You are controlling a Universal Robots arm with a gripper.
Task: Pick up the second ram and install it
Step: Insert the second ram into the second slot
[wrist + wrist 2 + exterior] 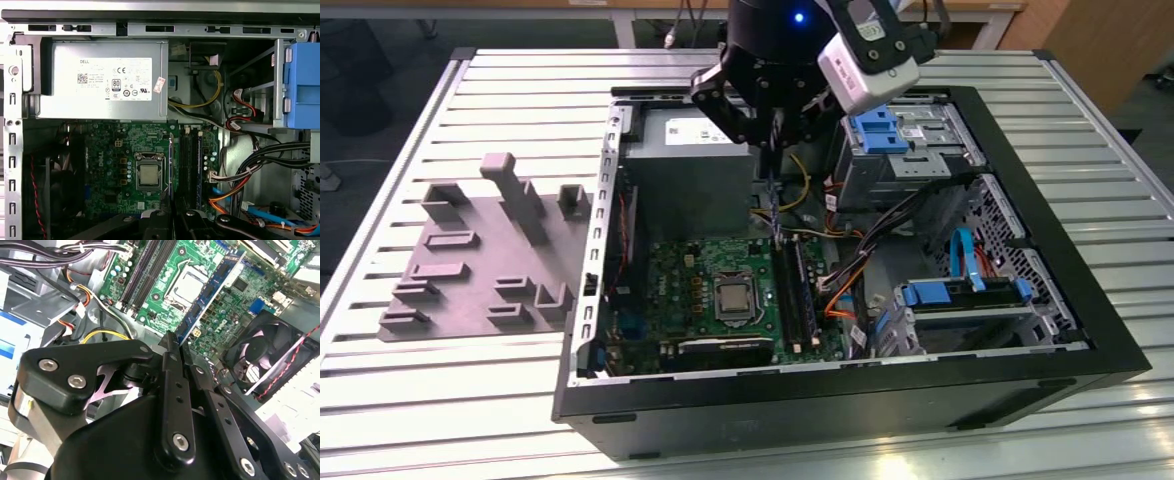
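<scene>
Clearly I'm mid-install: my claw, upper middle of the exterior view, is clamped on the second ram, held edge-on above the motherboard; seating it, I judge, demands squaring its edge over a black slot

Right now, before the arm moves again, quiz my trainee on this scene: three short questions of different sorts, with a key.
1. True or false: the black gripper hangs outside the open black computer case.
2. What lies on the slatted table on the exterior view's left of the case? A: a grey plate with upright blocks. B: a keyboard. C: a monitor.
3. Fill in: the slim bluish-edged stick that appears clamped edge-on in the gripper is the ____.
Key: 1 false; 2 A; 3 second ram.
</scene>
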